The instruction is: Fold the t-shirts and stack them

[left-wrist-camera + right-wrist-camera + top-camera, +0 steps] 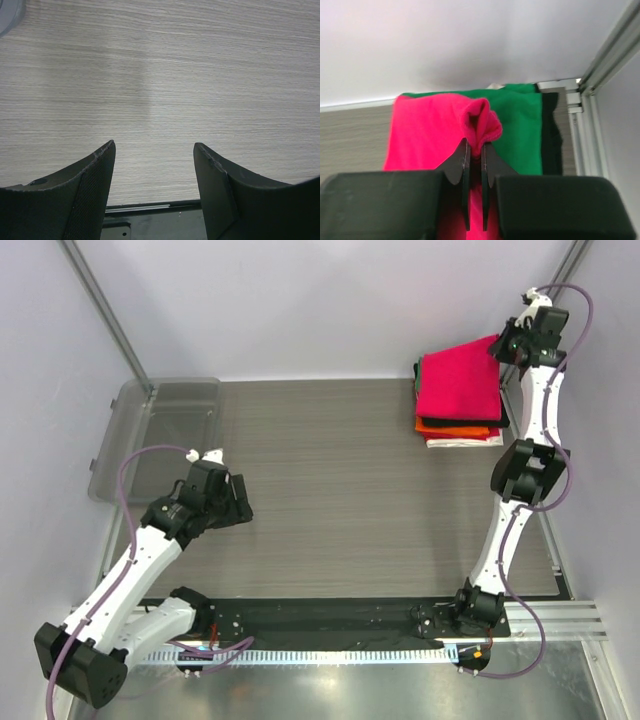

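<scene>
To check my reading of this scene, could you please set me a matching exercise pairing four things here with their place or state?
Things:
1. left gripper
2. right gripper
3. crimson-pink t-shirt
4. clear tub

Places or states:
A. at the far-left corner of the table
B. open over bare tabletop
C. topmost on the stack
D. shut on a pinch of cloth

Pairs: 1-B, 2-D, 3-C, 4-A.
</scene>
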